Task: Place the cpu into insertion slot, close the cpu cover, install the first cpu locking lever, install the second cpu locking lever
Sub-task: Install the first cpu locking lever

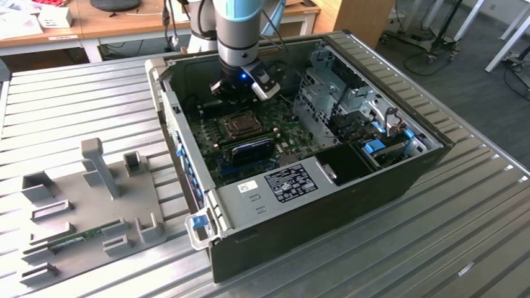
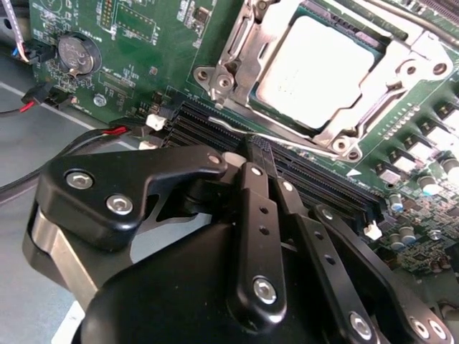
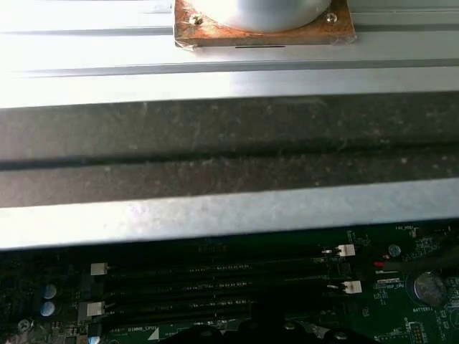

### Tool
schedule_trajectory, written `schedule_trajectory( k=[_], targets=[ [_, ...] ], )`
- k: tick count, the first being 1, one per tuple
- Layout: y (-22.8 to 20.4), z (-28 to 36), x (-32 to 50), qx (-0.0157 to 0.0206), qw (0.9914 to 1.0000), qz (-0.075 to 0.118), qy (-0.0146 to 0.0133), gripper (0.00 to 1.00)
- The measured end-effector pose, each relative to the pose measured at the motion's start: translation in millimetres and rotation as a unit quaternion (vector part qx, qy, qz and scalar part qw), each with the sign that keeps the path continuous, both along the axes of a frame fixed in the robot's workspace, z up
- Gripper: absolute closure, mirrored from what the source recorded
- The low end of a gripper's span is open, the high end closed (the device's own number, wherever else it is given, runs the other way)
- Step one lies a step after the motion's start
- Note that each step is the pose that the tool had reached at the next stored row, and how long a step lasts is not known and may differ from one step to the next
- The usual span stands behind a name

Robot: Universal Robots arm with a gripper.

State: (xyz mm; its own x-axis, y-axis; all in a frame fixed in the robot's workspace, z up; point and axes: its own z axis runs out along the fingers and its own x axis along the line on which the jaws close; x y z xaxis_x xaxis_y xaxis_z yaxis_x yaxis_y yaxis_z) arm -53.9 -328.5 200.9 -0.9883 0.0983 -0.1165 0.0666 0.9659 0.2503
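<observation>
Pincer (image 1: 240,93) low inside the open computer case (image 1: 331,208), on the end of the arm. Hangs just beside the insertion slot (image 1: 241,125), on its far side in the exterior view. Sits right over the long black memory slots (image 2: 208,129) in the second wrist view, with its black tip (image 2: 252,147) close above them. Cannot tell if clenched or released. Nothing seen in its grip.

Cpu (image 2: 315,64) down in the insertion slot on the green board, flat, silver top facing up. Cpu cover (image 2: 237,50) down flat around it, with the chip showing through the big square window. Thin metal rod along the cover's edge nearest the memory slots; cannot tell if locked.

Round coin battery (image 2: 75,51) on the board, well apart from the cpu. Red and black wires near the memory slots. Same memory slots (image 3: 215,287) and white end clips in the first wrist view, with the silver case edge (image 3: 215,208) just past them.

Case on a ribbed metal table (image 1: 83,112). Grey holder tray (image 1: 91,205) on the table toward the exterior view's left, close beside the case, with one green memory stick (image 1: 79,239) lying in it.
</observation>
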Motion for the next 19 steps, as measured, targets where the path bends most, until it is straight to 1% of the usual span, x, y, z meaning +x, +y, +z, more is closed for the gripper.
schedule_trajectory(
  k=[2, 4, 9, 13, 19],
  targets=[
    [-0.4, -0.2, -0.7, 0.0, 0.99999, 0.001, -0.0031, 0.9],
    [-1.2, -0.3, -1.2, 0.0001, 0.99998, 0.002, -0.0052, 0.9],
    [-3.2, -0.6, -3.0, 0.0, 0.99995, 0.006, -0.0084, 0.9],
    [-4.1, -1.9, -4.5, 0.0, 0.99989, 0.009, -0.0118, 0.9],
    [-4.9, -3.9, -6.4, 0.0, 0.99979, 0.014, -0.0151, 0.9]
  ],
)
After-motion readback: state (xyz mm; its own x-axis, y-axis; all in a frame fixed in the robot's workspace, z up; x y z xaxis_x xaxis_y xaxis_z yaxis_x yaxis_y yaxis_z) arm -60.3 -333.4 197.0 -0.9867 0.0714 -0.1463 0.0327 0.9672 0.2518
